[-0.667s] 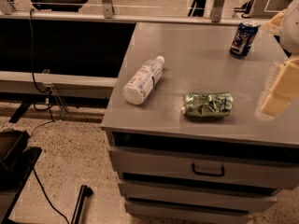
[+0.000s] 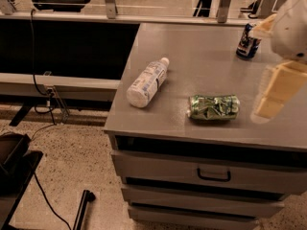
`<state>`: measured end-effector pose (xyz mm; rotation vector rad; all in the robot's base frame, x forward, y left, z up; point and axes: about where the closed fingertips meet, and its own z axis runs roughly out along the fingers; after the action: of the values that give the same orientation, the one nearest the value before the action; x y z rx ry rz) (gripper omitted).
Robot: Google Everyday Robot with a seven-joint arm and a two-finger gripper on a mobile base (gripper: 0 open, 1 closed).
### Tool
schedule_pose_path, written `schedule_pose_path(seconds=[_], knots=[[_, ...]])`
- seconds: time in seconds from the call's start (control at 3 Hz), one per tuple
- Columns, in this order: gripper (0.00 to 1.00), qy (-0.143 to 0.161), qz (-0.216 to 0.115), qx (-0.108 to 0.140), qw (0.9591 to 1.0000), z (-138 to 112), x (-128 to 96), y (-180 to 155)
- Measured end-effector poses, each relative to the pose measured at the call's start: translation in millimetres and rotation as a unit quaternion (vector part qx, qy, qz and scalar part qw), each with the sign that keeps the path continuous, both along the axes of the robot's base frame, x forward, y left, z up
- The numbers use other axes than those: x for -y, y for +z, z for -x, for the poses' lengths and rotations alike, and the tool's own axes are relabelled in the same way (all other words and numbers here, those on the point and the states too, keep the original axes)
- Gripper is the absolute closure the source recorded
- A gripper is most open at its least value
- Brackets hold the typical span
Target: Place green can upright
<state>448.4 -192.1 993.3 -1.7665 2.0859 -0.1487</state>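
The green can (image 2: 213, 108) lies on its side near the front edge of the grey cabinet top (image 2: 192, 56). Its sides are dented and wrinkled, and its long axis runs left to right. My gripper (image 2: 273, 92) hangs above the right side of the top, just right of the can and clear of it. It appears as a blurred cream shape close to the camera and holds nothing that I can see. The pale arm body (image 2: 290, 25) is above it at the right edge.
A white plastic bottle (image 2: 147, 82) lies on its side left of the green can. A dark-blue can (image 2: 248, 41) stands upright at the back right. Drawers (image 2: 201, 174) sit below the top. A railing runs behind, and cables and chair parts are on the floor at left.
My gripper has shifted slightly left, toward the green can. The cans and the bottle have not moved.
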Motion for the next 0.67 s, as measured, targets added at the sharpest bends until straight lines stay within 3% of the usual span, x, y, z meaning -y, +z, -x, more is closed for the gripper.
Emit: schedule_pose_path(seconds=[0.33, 0.67], knots=[[0.00, 0.057, -0.004, -0.011, 0.9983, -17.8, -23.9, -16.4], [0.00, 0.093, -0.002, -0.034, 0.9951, -34.7, -40.4, -39.9]])
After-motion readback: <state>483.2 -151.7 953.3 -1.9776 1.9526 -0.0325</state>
